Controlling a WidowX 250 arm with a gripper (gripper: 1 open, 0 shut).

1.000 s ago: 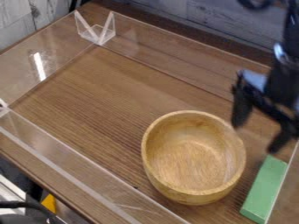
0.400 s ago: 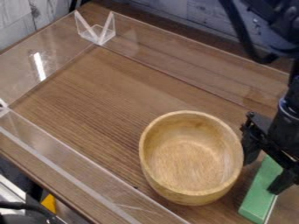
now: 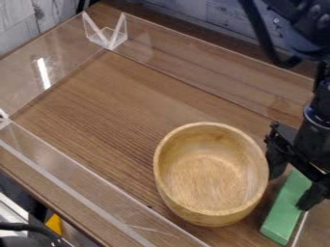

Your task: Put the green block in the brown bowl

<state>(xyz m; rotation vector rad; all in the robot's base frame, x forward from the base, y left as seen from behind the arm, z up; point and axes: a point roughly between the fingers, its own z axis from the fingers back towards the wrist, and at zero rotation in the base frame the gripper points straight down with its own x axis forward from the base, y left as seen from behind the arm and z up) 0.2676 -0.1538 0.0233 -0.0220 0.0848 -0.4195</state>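
The gripper (image 3: 302, 175) points straight down over the block (image 3: 287, 214), beside the bowl (image 3: 213, 174). Its jaws stand wide, holding nothing.

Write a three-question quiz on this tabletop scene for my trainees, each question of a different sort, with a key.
1. True or false: the green block already lies inside the brown bowl.
2. Which stands directly over the green block? A) the gripper B) a clear plastic stand C) a metal spoon
3. Fill in: the gripper's jaws are ____.

Key:
1. False. The bowl holds nothing, and the block lies on the table to its right.
2. A
3. open, standing either side of the block's upper end, not yet closed on it.
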